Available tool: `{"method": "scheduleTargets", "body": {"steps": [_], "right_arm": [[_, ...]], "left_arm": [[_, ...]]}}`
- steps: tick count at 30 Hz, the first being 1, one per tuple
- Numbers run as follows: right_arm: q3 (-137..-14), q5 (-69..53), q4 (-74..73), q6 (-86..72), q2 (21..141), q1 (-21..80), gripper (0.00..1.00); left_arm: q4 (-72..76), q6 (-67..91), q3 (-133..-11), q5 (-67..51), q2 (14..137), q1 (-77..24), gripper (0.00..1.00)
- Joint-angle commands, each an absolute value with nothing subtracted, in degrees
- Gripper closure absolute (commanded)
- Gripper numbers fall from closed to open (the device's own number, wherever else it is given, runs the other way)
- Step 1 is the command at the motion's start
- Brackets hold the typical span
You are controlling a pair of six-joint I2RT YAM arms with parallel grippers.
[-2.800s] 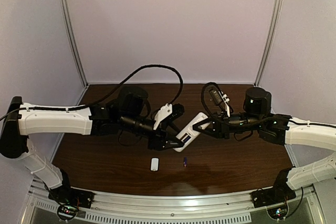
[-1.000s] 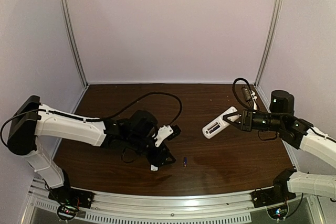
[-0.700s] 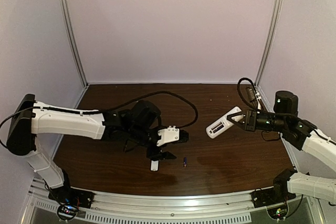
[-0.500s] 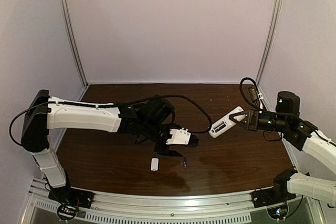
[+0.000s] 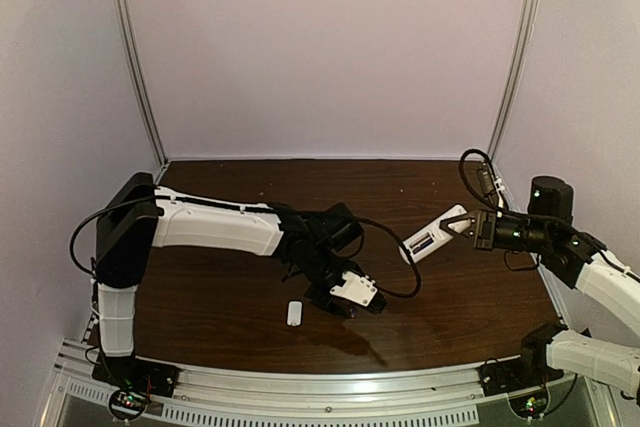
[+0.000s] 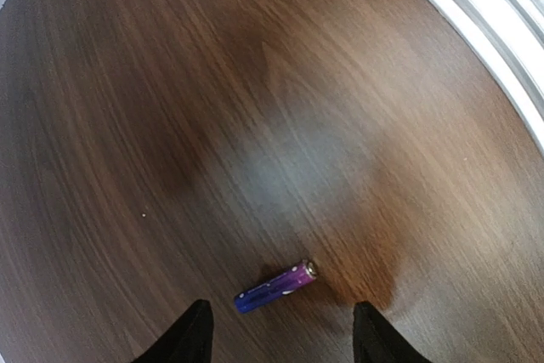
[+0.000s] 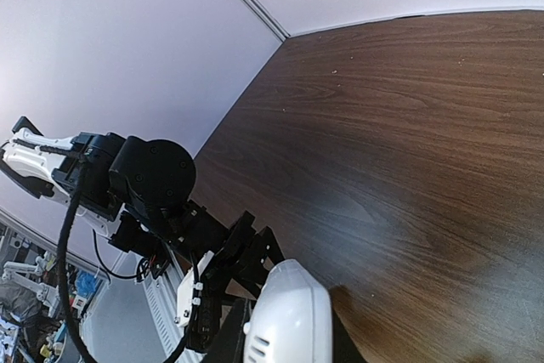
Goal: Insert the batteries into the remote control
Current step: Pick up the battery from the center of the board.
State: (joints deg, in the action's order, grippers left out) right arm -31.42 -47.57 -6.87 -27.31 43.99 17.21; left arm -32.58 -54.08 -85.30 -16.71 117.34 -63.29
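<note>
Dark brown wood table (image 5: 200, 319), grain sharp in the left wrist view.

Left gripper (image 5: 350, 295) low over the near-centre of the table, jaws apart, gripping nothing. From the wrist, my two black fingertips (image 6: 197, 333) frame the bottom edge with bare wood between them.

Battery (image 6: 276, 287): one, lying on its side on the wood just ahead of the gap between those fingertips, touching neither. Blue at one end, purple toward the metal cap; the cap end points right and slightly away from me. In the top view my gripper hides part of it.

Cover (image 5: 294, 313): small, white, flat on the table just left of my left gripper, apart from it.

Right gripper (image 5: 470, 230) out at the right side, clamped on one end of the remote (image 5: 433, 237). The remote is off the table, its free end slanting down toward the centre. A dark strip shows on its upturned face; too small to tell what. From the right wrist only its rounded white end (image 7: 289, 316) shows.
</note>
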Motion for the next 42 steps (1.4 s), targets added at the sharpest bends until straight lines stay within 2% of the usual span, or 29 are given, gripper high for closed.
{"method": "scheduleTargets", "body": {"steps": [1, 16, 22, 30, 38, 42], "right_arm": [[-30.46, -48.99, -4.48, -28.35, 43.37, 16.62, 1.00], [-30.07, -49.30, -3.44, -28.90, 43.72, 16.37, 1.00], [-30.00, -49.39, -3.27, -28.98, 43.77, 16.36, 1.00], [-29.75, -49.57, -3.33, -28.97, 43.77, 16.35, 1.00], [-29.94, -49.83, -3.09, -29.00, 43.97, 16.34, 1.00], [-29.92, -50.01, -2.99, -29.01, 44.12, 16.32, 1.00]], "left_arm": [[-35.20, -57.29, -89.14, -16.35, 119.63, -63.67, 0.43], [-38.56, -58.45, -93.48, -15.64, 126.14, -64.05, 0.50], [-39.15, -57.27, -93.11, -13.16, 126.94, -64.06, 0.63], [-40.73, -53.19, -90.07, -10.71, 125.62, -63.99, 0.74], [-43.38, -47.16, -88.38, -9.31, 125.22, -63.62, 0.77], [-43.10, -44.71, -85.46, -9.98, 124.05, -61.96, 0.73]]}}
